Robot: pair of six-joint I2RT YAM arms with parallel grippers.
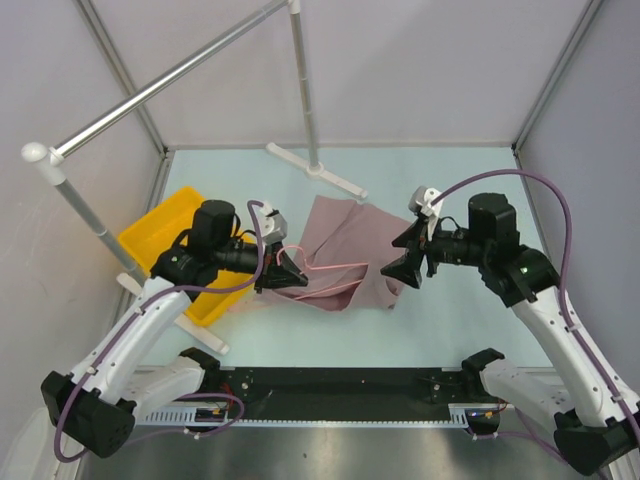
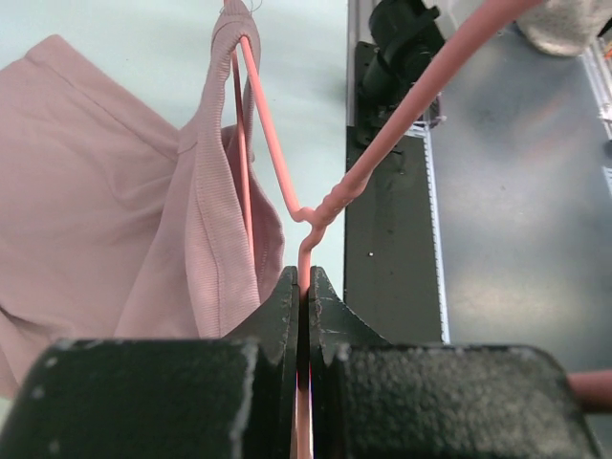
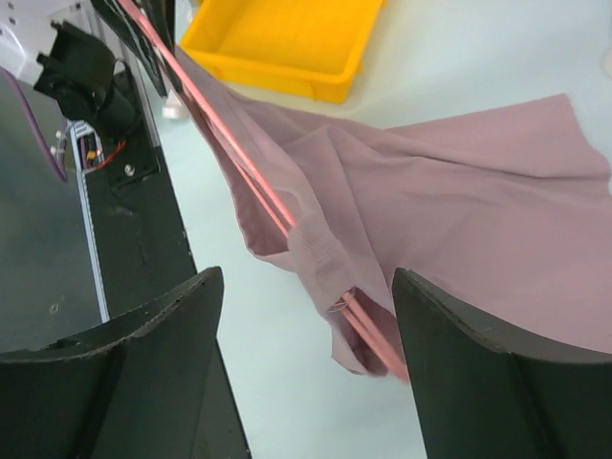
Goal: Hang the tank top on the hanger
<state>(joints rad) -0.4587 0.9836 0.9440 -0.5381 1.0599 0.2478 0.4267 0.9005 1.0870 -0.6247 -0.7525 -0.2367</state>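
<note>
At mid-tabletop, between the two arms: tank top [image 1: 345,245], dusty mauve, crumpled on the pale tabletop [image 1: 450,180], its near-left side drawn up off the surface. Hanger [image 2: 273,143], thin pink wire, runs through that raised side. From the left wrist, a ribbed strap sits over one sloping arm of the wire. From the right wrist, the far end of the wire pokes into a fold at the garment's edge; whether a strap is seated there, cannot tell. Left jaws are pinched tight on the wire just below its twisted neck. Right jaws stand wide, gripping nothing, with the fabric edge and wire tip framed in the gap beyond them; contact not discernible. Handling, my guess: the cloth is light and limp, with no stiffness, so it will sag, bunch and likely slide along smooth wire. Best purchase looks to be the ribbed binding of a strap or armhole, doubled and thicker, rather than the loose body panel. The wire seems thin and springy, and may twist in a pinch. Further out: yellow bin [image 1: 160,235] at left, grey rail [image 1: 170,78] slanting across the back. No brand, label or legible writing anywhere.
</note>
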